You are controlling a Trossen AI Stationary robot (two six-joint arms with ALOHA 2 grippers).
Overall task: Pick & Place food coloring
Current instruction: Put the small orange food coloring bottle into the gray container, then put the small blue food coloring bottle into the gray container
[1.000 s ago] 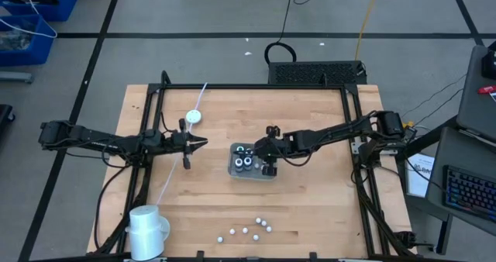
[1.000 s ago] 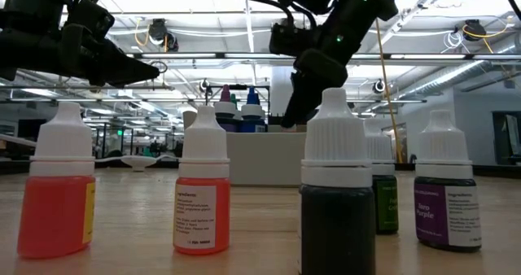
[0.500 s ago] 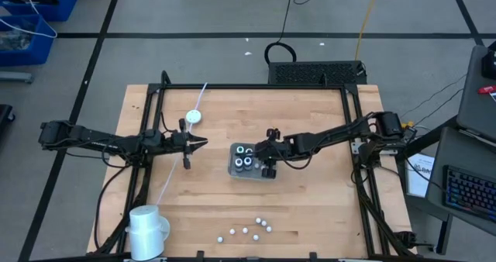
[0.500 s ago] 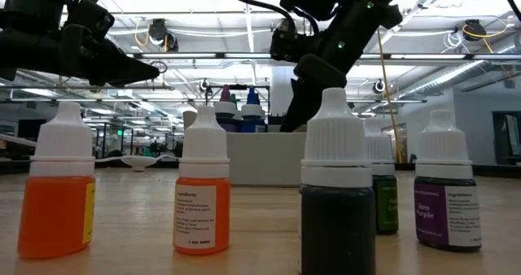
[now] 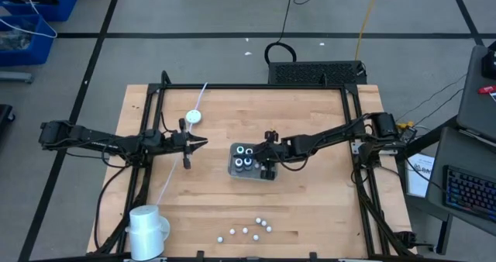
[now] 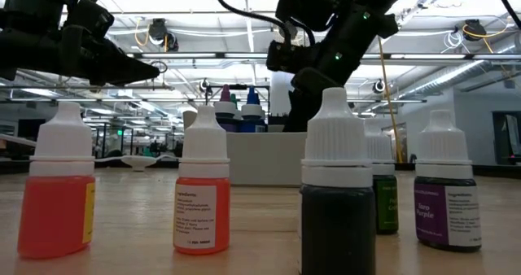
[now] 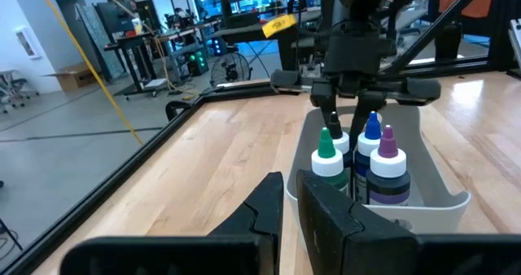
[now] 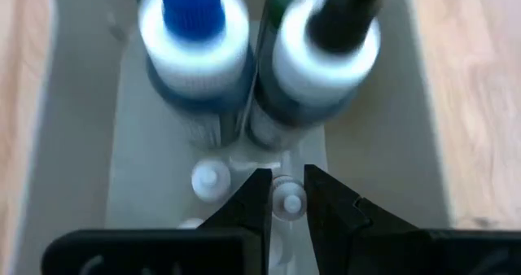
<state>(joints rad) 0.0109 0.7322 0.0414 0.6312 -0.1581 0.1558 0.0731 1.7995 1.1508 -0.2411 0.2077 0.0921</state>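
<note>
The right gripper (image 5: 267, 162) has been brought lower and a little nearer the front edge of the pale wooden worktop (image 5: 310, 208) over the last second, so that it now hangs inside the shallow grey plastic tray (image 5: 232, 170) at the worktop's middle. Its fingers (image 8: 259, 195) are clenched narrowly about a small pale-tipped food coloring bottle (image 8: 286, 200), which appears to be held just beside the blue-tipped bottle (image 8: 194, 32) and the black-tipped bottle (image 8: 324, 39) already standing in the tray. From this descent it is judged that a placement is nearly finished and that only the release is left. Several white-capped bottles (image 5: 246, 230) are left loose near the front edge, so more transfers are probably due. The left gripper (image 5: 200, 143) has not been moved; it is held well apart from the tray, its fingers clenched on nothing.
</note>
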